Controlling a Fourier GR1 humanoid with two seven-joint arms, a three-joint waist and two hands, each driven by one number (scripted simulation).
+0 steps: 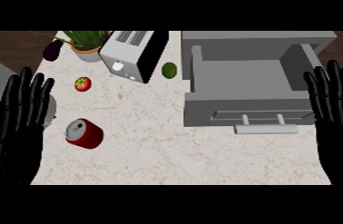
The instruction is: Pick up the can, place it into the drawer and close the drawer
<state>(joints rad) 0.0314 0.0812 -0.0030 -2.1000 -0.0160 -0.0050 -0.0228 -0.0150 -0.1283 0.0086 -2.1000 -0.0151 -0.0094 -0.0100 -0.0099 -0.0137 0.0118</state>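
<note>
Just beside the left hand (25, 110), off toward its inner side and level with its palm, the red can (84, 133) lies on the pale marbled counter (174, 155), its silver top tilted up toward the far left; hand and can are close but not touching. That hand stands at the view's left edge with its fingers straight and spread, pointing away from the robot, and holds nothing. Beyond its fingertips, a little further in, sits a small tomato (82, 84), and further off still an aubergine (52, 50), a potted plant (87, 44) and a silver toaster (130, 53) with a green lime (169, 70) at its near right corner. The right hand (327, 98) shows at the view's right edge, likewise with straight, spread fingers pointing away and nothing in it. Directly to its inner side is the grey drawer (201, 109), pulled open, its hollow bare and its front wall carrying a pale bar handle (266, 127) that lies near this hand's palm. The can is well apart from the drawer, across the counter from the right hand.
</note>
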